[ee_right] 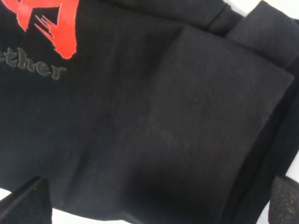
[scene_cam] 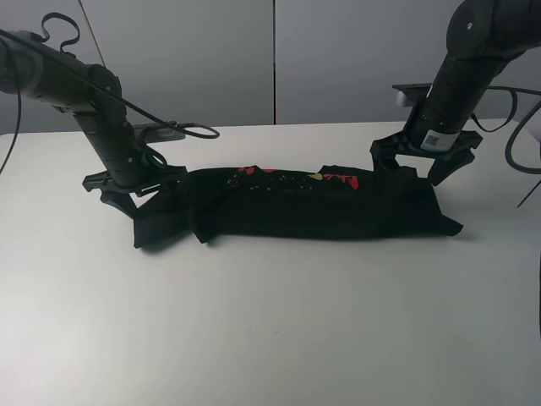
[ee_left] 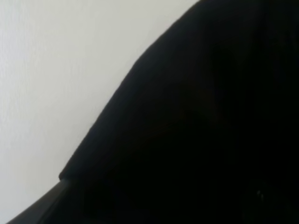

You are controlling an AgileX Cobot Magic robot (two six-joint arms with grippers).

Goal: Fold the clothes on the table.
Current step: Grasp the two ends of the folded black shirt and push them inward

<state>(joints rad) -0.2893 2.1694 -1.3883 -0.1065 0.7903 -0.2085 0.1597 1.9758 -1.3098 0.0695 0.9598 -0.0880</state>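
Observation:
The black T-shirt [scene_cam: 321,207] lies on the white table [scene_cam: 270,338] as a long folded strip running left to right, with its red and yellow print [scene_cam: 292,178] showing along the far edge. My left gripper [scene_cam: 135,190] is down on the strip's left end with its jaws spread. The left wrist view shows black cloth [ee_left: 196,116] up close and one fingertip [ee_left: 37,210]. My right gripper [scene_cam: 416,167] hovers open just over the right end. The right wrist view shows the folded cloth [ee_right: 140,116], a red character [ee_right: 46,23], and the open gripper [ee_right: 156,205].
A grey panelled wall [scene_cam: 270,59] stands behind the table. Black cables [scene_cam: 182,131] hang from both arms near the far edge. Bare white tabletop spreads in front of the shirt.

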